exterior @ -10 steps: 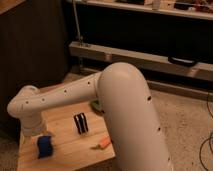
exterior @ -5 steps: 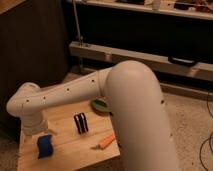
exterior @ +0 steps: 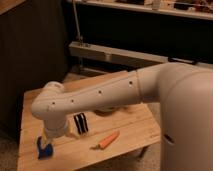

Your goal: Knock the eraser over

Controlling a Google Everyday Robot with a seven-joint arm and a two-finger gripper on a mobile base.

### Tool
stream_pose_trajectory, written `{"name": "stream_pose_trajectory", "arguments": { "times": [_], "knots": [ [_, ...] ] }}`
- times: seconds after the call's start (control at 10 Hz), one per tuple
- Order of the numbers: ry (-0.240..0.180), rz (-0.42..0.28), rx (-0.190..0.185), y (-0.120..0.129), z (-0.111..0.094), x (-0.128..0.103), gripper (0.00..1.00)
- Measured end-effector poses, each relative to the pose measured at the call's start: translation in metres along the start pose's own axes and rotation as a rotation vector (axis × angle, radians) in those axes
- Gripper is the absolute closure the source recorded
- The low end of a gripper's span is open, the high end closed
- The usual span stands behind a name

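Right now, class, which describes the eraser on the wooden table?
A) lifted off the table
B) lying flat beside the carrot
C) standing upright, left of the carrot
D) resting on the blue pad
C: the eraser stands upright on the table, the carrot to its right; the gripper hangs low to its left, by the blue pad.

Warm light from above brightens my arm point(exterior: 100, 97) and the table point(exterior: 135, 127) around my claw point(exterior: 52, 137), low left; darkness behind.

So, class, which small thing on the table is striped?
The eraser: black with pale stripes, standing between the plain blue pad and the orange carrot. The gripper hangs beside it, above the blue pad.
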Motion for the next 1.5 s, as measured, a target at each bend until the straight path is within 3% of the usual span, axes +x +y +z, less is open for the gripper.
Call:
{"name": "stream_pose_trajectory", "arguments": {
  "times": [0.4, 0.6, 1.1, 1.3, 1.5],
  "knots": [
    [0.046, 0.216, -0.025, 0.099, -0.014, -0.041, 0.65],
    [0.078, 0.31, -0.031, 0.134, -0.022, -0.058, 0.73],
    [0.084, 0.327, -0.032, 0.14, -0.023, -0.062, 0.73],
    [0.091, 0.329, -0.016, 0.139, -0.021, -0.061, 0.73],
    [0.207, 0.34, 0.044, 0.133, -0.008, -0.045, 0.73]
  ]
}}
